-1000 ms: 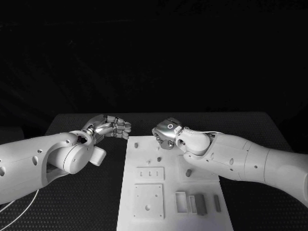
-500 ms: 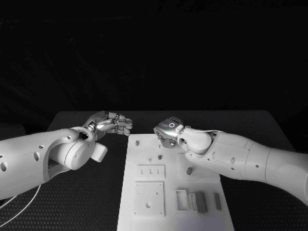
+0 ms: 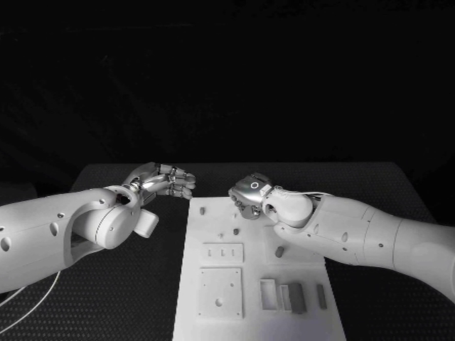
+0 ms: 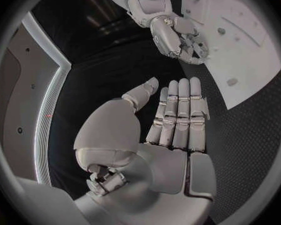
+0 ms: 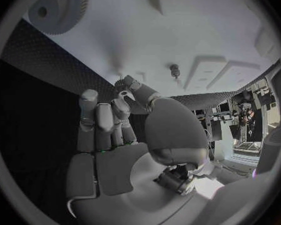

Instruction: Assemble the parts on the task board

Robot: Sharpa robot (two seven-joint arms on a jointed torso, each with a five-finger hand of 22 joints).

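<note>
The white task board (image 3: 250, 257) lies in the middle of the table. Several grey block parts (image 3: 291, 297) stand at its near right corner, and small pegs (image 3: 280, 251) stick up mid-board. My left hand (image 3: 164, 180) hovers off the board's far left corner; its fingers (image 4: 178, 110) lie straight and side by side with nothing in them. My right hand (image 3: 250, 195) hangs over the board's far edge, fingers curled in, thumb against the fingertips (image 5: 123, 87). I see a small toothed part between them. The left wrist view has the right hand (image 4: 175, 35) curled down at the board (image 4: 240, 40).
A toothed gear (image 5: 56, 5) lies on the board (image 5: 178, 25) with a small peg (image 5: 175, 71) nearby. Two square plates (image 3: 220, 293) are set into the board's left half. Black table surface (image 3: 135, 284) runs on both sides of it.
My left hand has drifted slightly toward the far side of the table. The right hand has barely moved.
</note>
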